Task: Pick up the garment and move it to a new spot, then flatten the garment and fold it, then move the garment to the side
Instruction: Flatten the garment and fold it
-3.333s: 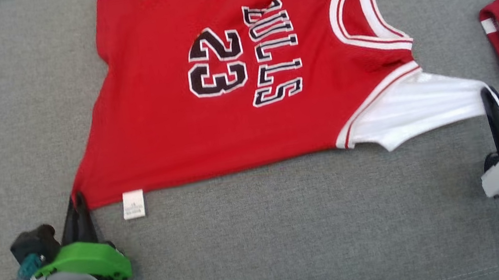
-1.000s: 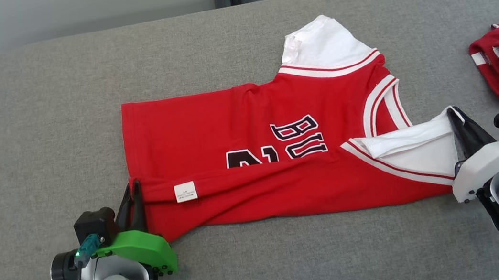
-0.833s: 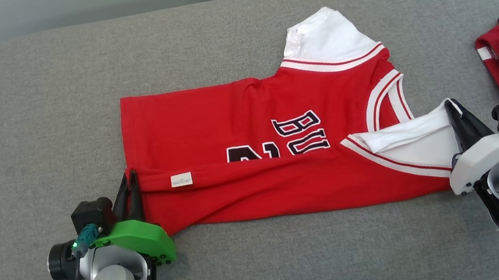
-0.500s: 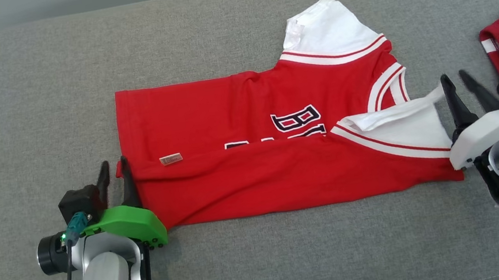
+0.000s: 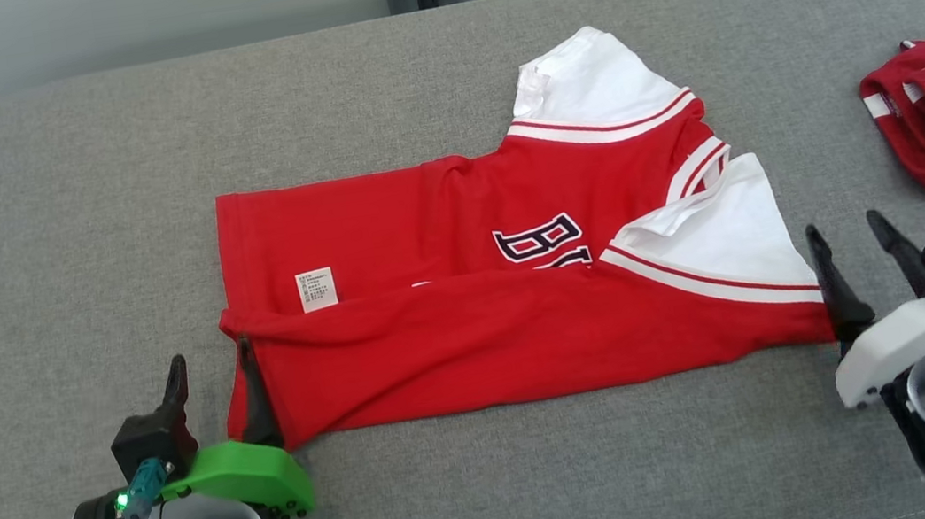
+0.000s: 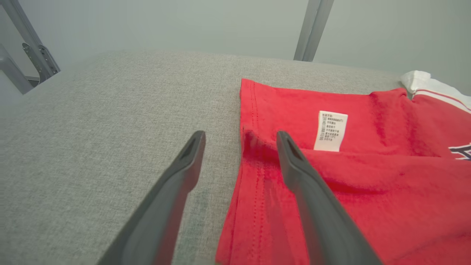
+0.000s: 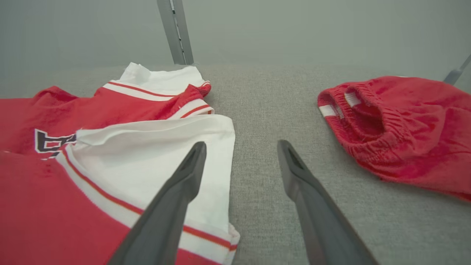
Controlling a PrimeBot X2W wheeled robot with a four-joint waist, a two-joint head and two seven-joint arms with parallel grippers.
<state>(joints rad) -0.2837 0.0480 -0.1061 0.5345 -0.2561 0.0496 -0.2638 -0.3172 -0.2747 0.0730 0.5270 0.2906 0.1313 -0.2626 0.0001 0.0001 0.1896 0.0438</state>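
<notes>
Folded lengthwise, flat on the grey woven cushion [image 5: 63, 214]: soft red knit jersey [image 5: 475, 356], white sleeves, striped trim (care tag [image 5: 315, 289] up). At its ends, left gripper [image 5: 210, 361] and right gripper [image 5: 845, 229], spread wide, empty.

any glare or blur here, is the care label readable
Head view: soft even light, no glare, care label too small to read. Left wrist view: label's print lines show but illegible; near fingers blurred. Right wrist view: no glare.
</notes>
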